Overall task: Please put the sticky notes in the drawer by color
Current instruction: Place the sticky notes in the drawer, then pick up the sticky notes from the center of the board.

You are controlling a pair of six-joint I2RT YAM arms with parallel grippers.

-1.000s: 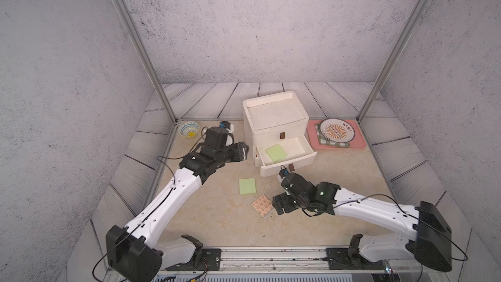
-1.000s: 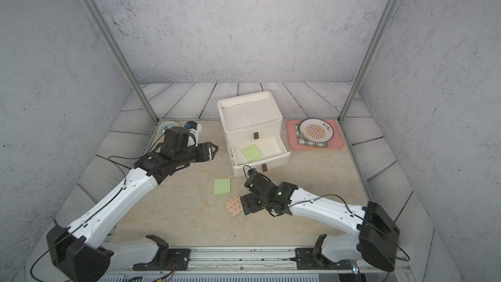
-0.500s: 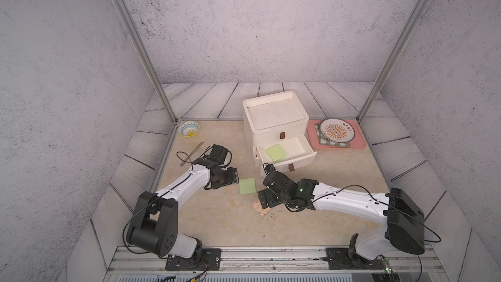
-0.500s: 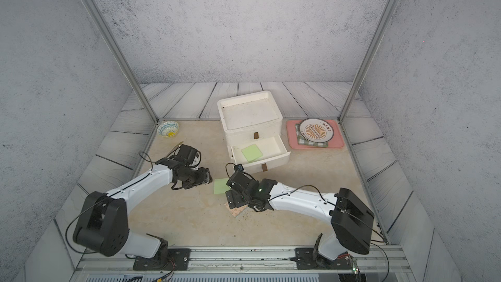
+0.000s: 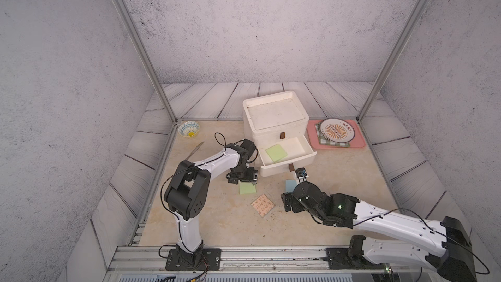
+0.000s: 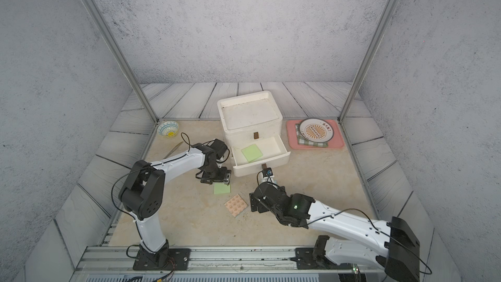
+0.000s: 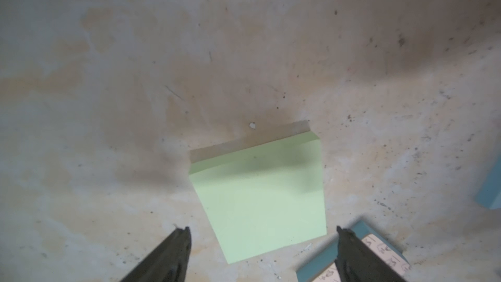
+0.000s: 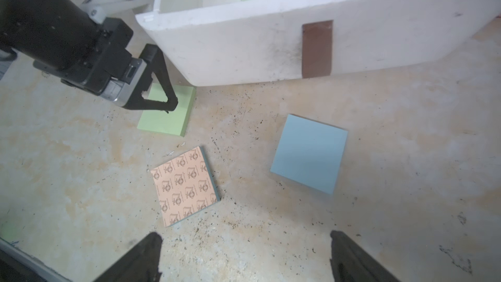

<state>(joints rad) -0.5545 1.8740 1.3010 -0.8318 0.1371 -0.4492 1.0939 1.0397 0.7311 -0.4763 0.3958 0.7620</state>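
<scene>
A round patterned bowl [image 5: 189,128] sat at the far left of the mottled beige, speckled worktop [image 5: 217,226]. The left fingers [image 7: 173,253] were spread, their dark tips straddling the near edge of the green pad [image 7: 260,199] without pinching it. That pad was a plain square lying flat just in front of the chest's left corner, its edges roughly in line with the chest front.

The chest [image 5: 271,134] was white, matte and scuffed, with a rimmed lid; its open drawer [image 5: 287,162] held a second green pad [image 5: 276,153], flat and turned askew in the left half. A brown tab [image 8: 317,48] hung on the drawer front.

The peach pad [image 8: 185,185] lay flat, turned like a diamond in both top views; its orange print repeated a small motif too fine to read. The blue pad [image 8: 309,153] lay flat near the tab, slightly rotated and half hidden in the top views. The right fingers [image 8: 352,256] were spread wide over bare worktop, holding nothing.

At far right a pink tray [image 5: 359,142] carried a checked cloth [image 5: 333,144] and a plate [image 5: 336,131]; the plate's rim writing was illegible.
</scene>
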